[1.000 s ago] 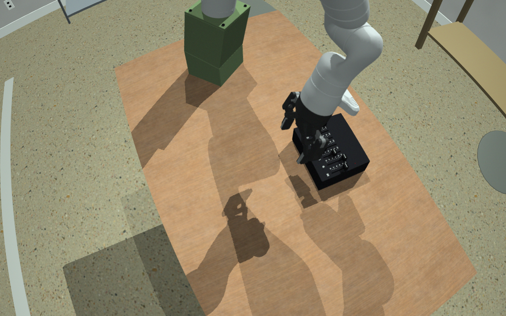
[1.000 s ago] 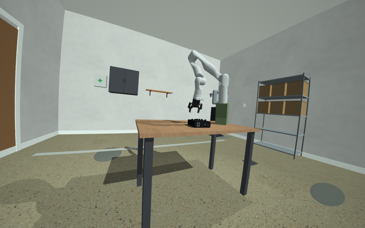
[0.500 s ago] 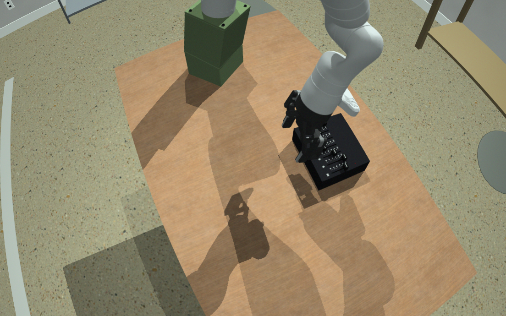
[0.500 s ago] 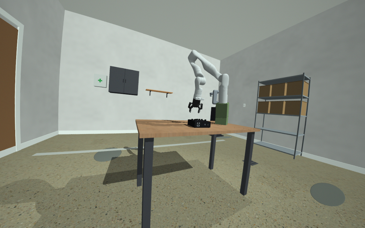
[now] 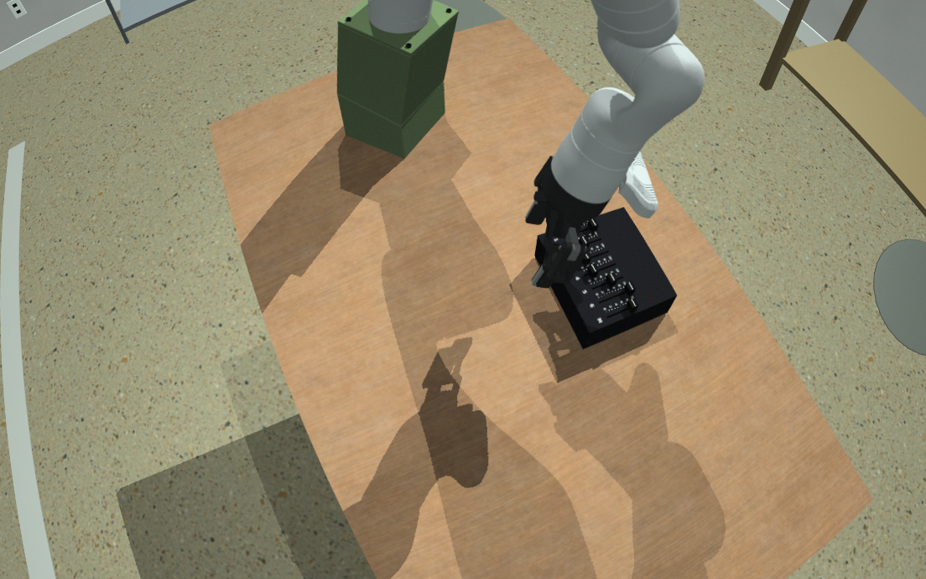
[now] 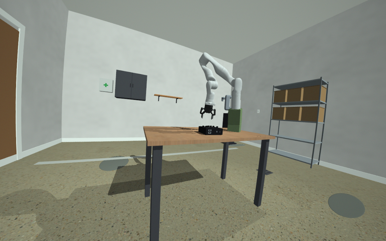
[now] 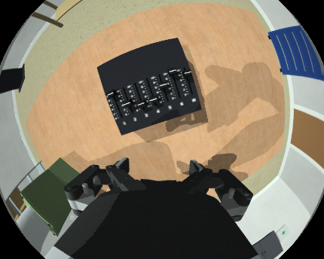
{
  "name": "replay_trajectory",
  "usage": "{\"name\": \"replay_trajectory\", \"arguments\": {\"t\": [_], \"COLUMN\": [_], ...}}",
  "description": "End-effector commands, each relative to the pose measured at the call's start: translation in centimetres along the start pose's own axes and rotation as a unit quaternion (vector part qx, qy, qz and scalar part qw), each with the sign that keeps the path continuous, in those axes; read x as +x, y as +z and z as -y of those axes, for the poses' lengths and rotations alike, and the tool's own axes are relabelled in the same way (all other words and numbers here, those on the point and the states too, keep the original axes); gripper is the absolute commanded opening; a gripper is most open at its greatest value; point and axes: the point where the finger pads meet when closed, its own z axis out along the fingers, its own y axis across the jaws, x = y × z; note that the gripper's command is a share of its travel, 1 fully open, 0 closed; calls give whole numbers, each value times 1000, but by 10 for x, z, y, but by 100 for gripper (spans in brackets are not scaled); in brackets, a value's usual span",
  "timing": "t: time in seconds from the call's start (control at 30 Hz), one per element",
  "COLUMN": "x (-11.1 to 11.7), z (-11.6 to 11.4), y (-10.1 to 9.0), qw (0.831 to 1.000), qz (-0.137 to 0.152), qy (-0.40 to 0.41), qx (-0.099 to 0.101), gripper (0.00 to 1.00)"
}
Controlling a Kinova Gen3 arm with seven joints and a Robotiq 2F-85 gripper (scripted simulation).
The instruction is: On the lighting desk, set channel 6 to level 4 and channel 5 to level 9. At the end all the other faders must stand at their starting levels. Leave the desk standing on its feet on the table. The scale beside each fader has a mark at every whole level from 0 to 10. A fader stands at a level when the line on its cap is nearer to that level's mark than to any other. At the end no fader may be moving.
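Note:
The black lighting desk (image 5: pixel 641 267) (image 6: pixel 210 130) (image 7: pixel 144 59) stands flat on the wooden table (image 5: pixel 668 431) (image 6: pixel 173 136) (image 7: pixel 74 108). Its row of several faders (image 5: pixel 600 272) (image 7: pixel 150 92) runs along one side, the caps at differing heights; the scale marks are too small to read. My gripper (image 5: pixel 536 247) (image 6: pixel 207 116) (image 7: pixel 159 166) is open and empty. It hangs well above the desk, over its fader-side edge, fingers pointing down and touching nothing.
The arm's green pedestal (image 5: pixel 391 79) (image 6: pixel 234 119) (image 7: pixel 44 193) stands at the table's far end, behind the desk. A metal rack with boxes (image 6: pixel 299 101) stands off the table by the wall. The desk sits near one long edge of the table.

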Motion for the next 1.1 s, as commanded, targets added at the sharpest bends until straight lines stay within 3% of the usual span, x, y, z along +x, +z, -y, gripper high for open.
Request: {"name": "replay_trajectory", "arguments": {"t": [0.0, 0.23, 0.3, 0.5, 0.67, 0.8, 0.87, 1.07], "x": [1, 3, 3, 7, 12, 17, 17, 27], "z": [1, 10, 10, 18, 24, 28, 28, 32], "y": [-3, -9, -9, -16, -23, -29, -29, -39], "qw": [1000, 989, 989, 962, 924, 882, 882, 801], "qz": [-1, -2, -2, -2, -2, -3, -3, -4], "qy": [29, 150, 150, 272, 381, 469, 469, 596], "qx": [1, 15, 15, 29, 40, 49, 49, 63], "gripper": [100, 100, 100, 100, 100, 100, 100, 100]}}
